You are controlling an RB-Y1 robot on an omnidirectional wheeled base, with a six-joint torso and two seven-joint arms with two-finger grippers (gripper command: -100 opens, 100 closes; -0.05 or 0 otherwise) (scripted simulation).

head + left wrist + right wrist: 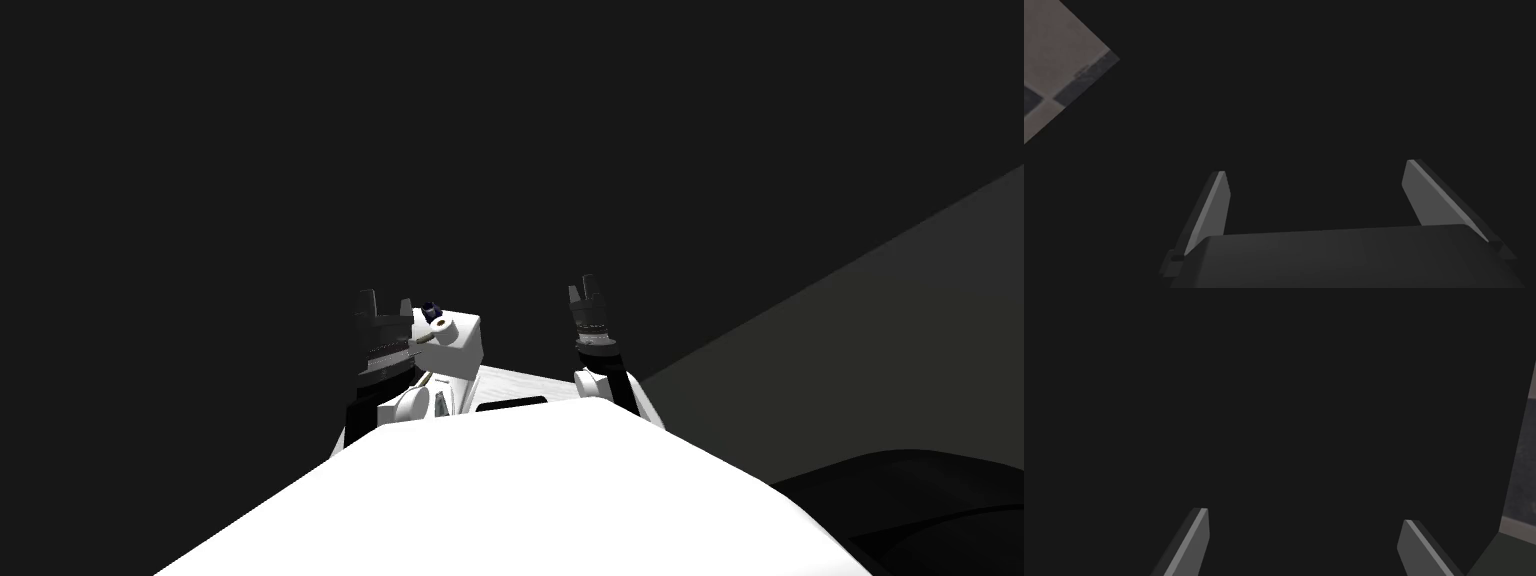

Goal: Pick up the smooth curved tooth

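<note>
My left gripper (383,300) is raised just above my chest on the left, facing a flat dark surface. In the left wrist view the left gripper (1316,167) stands open with nothing between its fingers (1216,200). My right gripper (585,288) is raised on the right. In the right wrist view the right gripper (1304,515) is open and empty as well, before the same dark plane. Everything is very dim.
A dark flat surface (400,150) spans the space ahead of both hands. A slightly lighter grey band (880,330) slants along the right. A patch of pale tiled floor (1059,60) shows beyond the left hand. A dark rounded shape (920,500) lies low right.
</note>
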